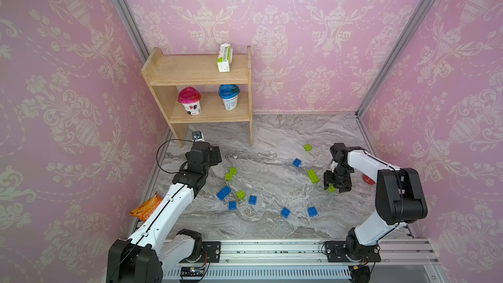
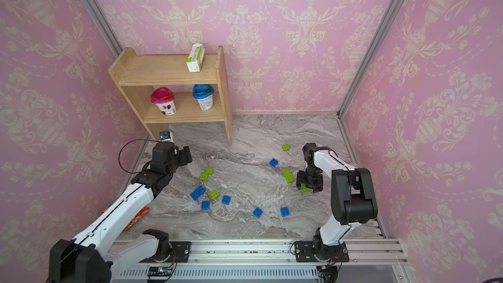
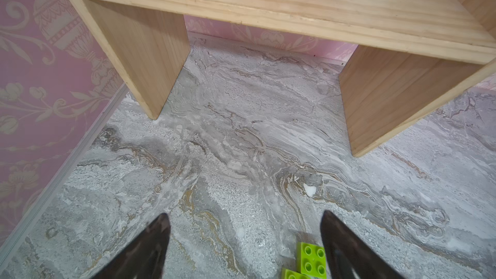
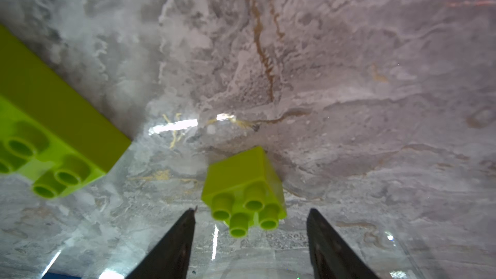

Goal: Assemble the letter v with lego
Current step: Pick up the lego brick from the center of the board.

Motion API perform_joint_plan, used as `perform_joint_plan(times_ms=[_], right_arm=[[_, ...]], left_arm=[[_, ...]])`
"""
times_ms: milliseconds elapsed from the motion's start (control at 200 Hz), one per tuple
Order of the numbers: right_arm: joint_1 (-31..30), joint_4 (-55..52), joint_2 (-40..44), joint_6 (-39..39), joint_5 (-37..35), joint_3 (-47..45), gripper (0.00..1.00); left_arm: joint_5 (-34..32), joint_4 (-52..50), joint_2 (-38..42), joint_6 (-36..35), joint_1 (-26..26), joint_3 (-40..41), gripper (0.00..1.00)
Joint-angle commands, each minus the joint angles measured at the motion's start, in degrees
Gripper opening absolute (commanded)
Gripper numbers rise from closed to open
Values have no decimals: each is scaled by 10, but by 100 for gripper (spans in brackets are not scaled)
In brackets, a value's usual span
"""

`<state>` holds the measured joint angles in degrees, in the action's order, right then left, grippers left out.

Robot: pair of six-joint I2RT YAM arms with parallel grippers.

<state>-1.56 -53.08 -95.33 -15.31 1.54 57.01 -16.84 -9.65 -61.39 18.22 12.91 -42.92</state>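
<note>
Lime-green and blue lego bricks lie scattered on the marble table (image 1: 272, 230). My right gripper (image 1: 332, 188) (image 2: 307, 188) (image 4: 251, 213) hangs open over a small square green brick (image 1: 331, 189) (image 4: 243, 183). Its fingers (image 4: 185, 226) stand either side of the brick's studs with a gap on both sides. A long green brick (image 1: 313, 176) (image 4: 51, 130) lies just beside it. My left gripper (image 1: 216, 156) (image 3: 244, 224) is open and empty above the table near the shelf. A green square brick (image 3: 312, 259) (image 1: 233, 170) lies on the table close beside one finger.
A wooden shelf (image 1: 201, 77) stands at the back left with two cups (image 1: 189, 100) and a carton (image 1: 224, 57). Its legs (image 3: 150, 63) stand ahead of my left gripper. An orange snack bag (image 1: 147, 208) lies under the left arm. A red object (image 1: 367, 179) sits behind the right arm.
</note>
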Motion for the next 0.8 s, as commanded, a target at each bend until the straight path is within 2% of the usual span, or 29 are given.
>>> perform_joint_plan(times_ms=[0,485,605,736,796], right_arm=[[4,-3,-14,7,10,23,64],[-20,4,-61,15,-11,36,46],[-32,0,-51,8,-23,34,39],[-46,-11,-27,0,-30,30,26],[-55,-23,-4,-13,-40,28,23]], left_arm=[[9,-17,4,19,4,14,88],[10,-9,7,20,4,27,89],[11,-10,10,22,4,28,88],[16,-11,9,26,4,28,88],[18,-10,8,31,5,28,88]])
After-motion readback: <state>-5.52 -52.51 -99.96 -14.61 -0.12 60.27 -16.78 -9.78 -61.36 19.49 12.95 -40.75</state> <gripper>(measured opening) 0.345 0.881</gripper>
